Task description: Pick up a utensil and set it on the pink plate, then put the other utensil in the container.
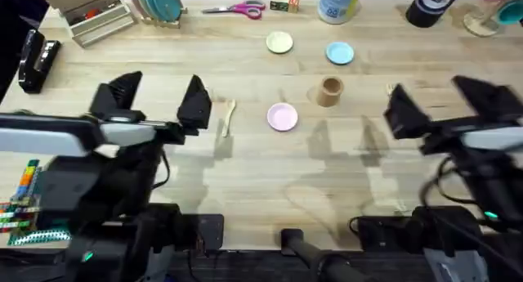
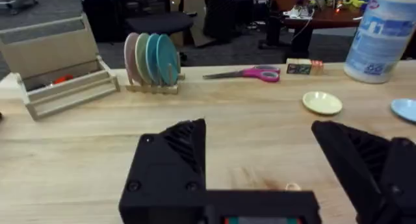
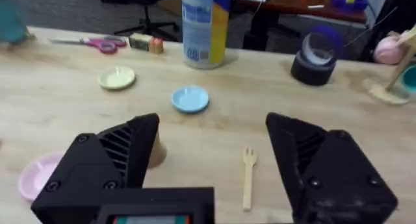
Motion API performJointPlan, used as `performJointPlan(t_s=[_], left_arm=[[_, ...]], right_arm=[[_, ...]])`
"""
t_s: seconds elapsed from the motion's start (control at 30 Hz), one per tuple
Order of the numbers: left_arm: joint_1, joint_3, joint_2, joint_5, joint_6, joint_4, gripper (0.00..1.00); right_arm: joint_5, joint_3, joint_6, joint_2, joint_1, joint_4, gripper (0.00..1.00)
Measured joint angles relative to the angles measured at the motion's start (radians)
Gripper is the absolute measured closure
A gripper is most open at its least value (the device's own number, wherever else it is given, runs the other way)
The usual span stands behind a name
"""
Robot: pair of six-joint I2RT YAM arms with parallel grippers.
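Light falls bright and even on my table [image 1: 245, 176] from above. Soft grey shadows of my arms lie at the lower middle of the overhead frame, doubled and faint-edged. My arms at the bottom corners there are large, dark and blurred. In both wrist views my fingers [image 2: 175, 162] at the bottom edge are fairly sharp, and the room behind, along the top, is dim. The tub [image 3: 205, 26] shows slight glare.

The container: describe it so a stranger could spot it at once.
Start at the light wooden table and find the three small plates near its middle. The container stands upright between the pink plate and the light blue plate: a small tan-brown cylindrical cup, unlike the flat plates.
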Motion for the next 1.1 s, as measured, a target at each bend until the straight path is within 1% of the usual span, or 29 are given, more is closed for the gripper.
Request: performJointPlan(t_s=[0.13, 0.23, 0.37, 0.57, 0.63, 0.73, 0.87, 1.0, 1.1], left_arm=[[0.000, 0.150, 0.006, 0.004, 0.000, -0.140, 0.008], [0.000, 0.276, 0.044, 0.004, 0.000, -0.255, 0.008], [0.000, 0.468, 0.130, 0.007, 0.001, -0.422, 0.008], [0.000, 0.768, 0.286, 0.011, 0.001, -0.693, 0.008], [0.000, 0.860, 0.335, 0.011, 0.002, -0.780, 0.008], [0.000, 0.968, 0.394, 0.011, 0.012, -0.903, 0.008], [0.000, 1.064, 0.465, 0.011, 0.022, -1.010, 0.008], [0.000, 1.115, 0.540, 0.017, 0.029, -1.061, 0.008], [0.000, 1.144, 0.606, 0.039, 0.051, -1.106, 0.008]], right_arm=[[0.036, 0.157, 0.000, 0.013, -0.001, -0.093, 0.005], [0.058, 0.264, 0.000, 0.056, -0.001, -0.152, 0.005], [0.070, 0.408, 0.000, 0.146, -0.001, -0.274, 0.006], [0.072, 0.621, 0.000, 0.311, -0.001, -0.478, 0.005], [0.072, 0.686, -0.005, 0.356, -0.001, -0.536, 0.005], [0.072, 0.781, -0.024, 0.414, -0.001, -0.634, 0.005], [0.072, 0.885, -0.045, 0.486, -0.001, -0.758, 0.005], [0.046, 0.953, -0.052, 0.561, -0.001, -0.840, 0.005], [0.014, 0.993, -0.060, 0.625, -0.001, -0.884, 0.005]])
